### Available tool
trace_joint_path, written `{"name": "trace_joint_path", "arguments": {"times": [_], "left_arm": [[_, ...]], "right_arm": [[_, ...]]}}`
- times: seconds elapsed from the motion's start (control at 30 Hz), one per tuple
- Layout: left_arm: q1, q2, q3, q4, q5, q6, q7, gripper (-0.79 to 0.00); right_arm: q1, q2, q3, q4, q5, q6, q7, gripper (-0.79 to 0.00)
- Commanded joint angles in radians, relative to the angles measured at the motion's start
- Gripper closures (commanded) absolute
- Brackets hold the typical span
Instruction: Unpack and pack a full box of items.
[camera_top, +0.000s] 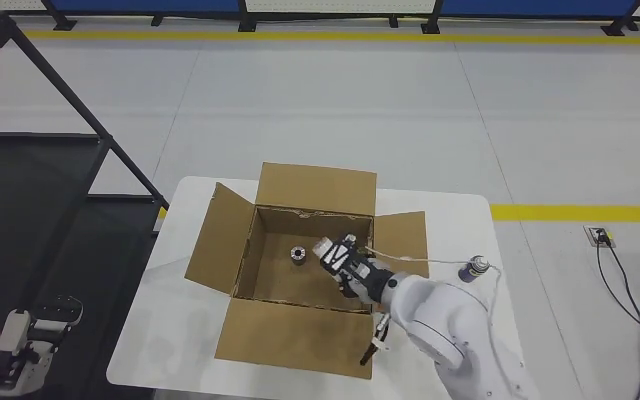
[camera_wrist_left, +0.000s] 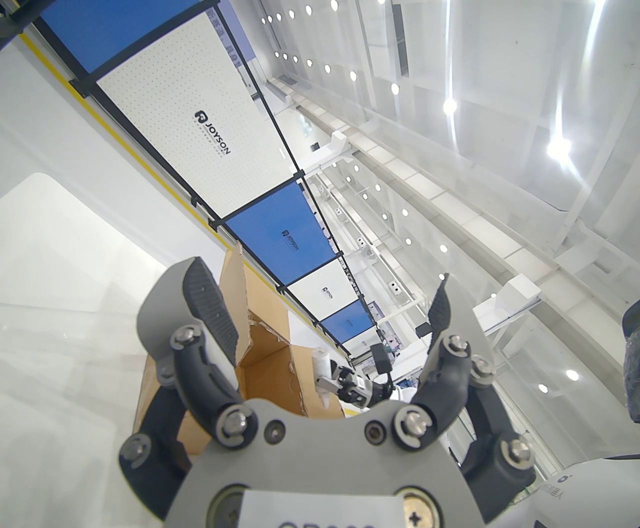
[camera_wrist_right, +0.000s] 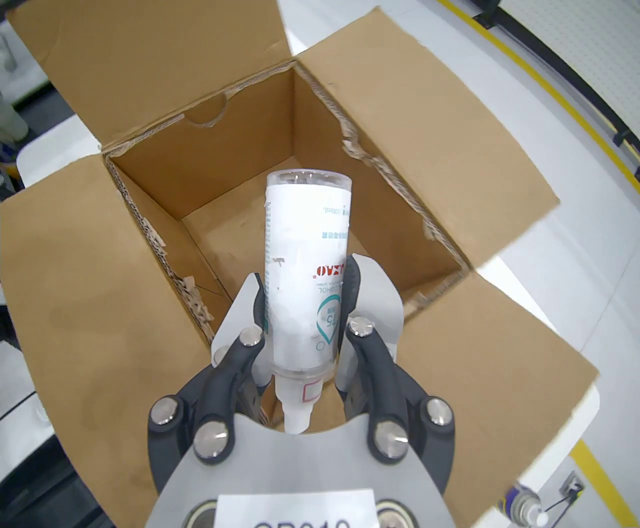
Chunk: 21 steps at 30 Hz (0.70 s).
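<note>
- The right claw (camera_wrist_right: 306, 280) is closed on a clear bottle (camera_wrist_right: 307, 225) with a white label. Its pads clamp the body of the bottle near the nozzle end, the nozzle points back toward the wrist, and the flat base leads.
- The bottle hangs above the open mouth of the cardboard box (camera_wrist_right: 150, 280), within the line of its walls, base aimed mostly sideways and only slightly down. It touches no wall or flap.
- The box stands on the white table (camera_top: 450, 210) with all four flaps folded outward. On its floor lies a small round dark item (camera_top: 298, 255), apart from the bottle.
- A can (camera_top: 478, 266) stands on the table outside the box, beside the right arm.
- The left claw (camera_wrist_left: 320, 285) is spread wide and holds nothing. It points upward, away from the table, with the box beyond it.
- The step looks like moving the bottle through the box opening. Whether it is going in or coming out cannot be told from this pose.
- If packing, the next move calls for lowering the bottle straight down, away from the torn wall edges and the round item, and letting go only once the bottle rests on the floor.
- If unpacking, it calls for lifting above the flaps before swinging out to the table.
</note>
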Motion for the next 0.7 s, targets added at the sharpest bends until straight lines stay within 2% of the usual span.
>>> {"name": "trace_joint_path", "arguments": {"times": [0.0, 0.1, 0.27, 0.53, 0.67], "left_arm": [[0.000, 0.000, 0.000, 0.000, 0.000, 0.000, 0.000, -0.785], [0.000, 0.000, 0.000, 0.000, 0.000, 0.000, 0.000, -0.785], [0.000, 0.000, 0.000, 0.000, 0.000, 0.000, 0.000, -0.785], [0.000, 0.000, 0.000, 0.000, 0.000, 0.000, 0.000, -0.785], [0.000, 0.000, 0.000, 0.000, 0.000, 0.000, 0.000, -0.785]], "right_arm": [[0.098, -0.022, -0.116, 0.097, -0.022, 0.012, -0.001, 0.000], [0.210, -0.058, -0.236, 0.239, -0.028, 0.007, 0.015, 0.000], [0.381, -0.130, -0.374, 0.497, 0.019, 0.005, 0.030, 0.000], [0.557, -0.243, -0.479, 0.858, 0.170, -0.004, 0.057, 0.000], [0.610, -0.288, -0.507, 1.000, 0.240, -0.060, 0.077, 0.000]]}}
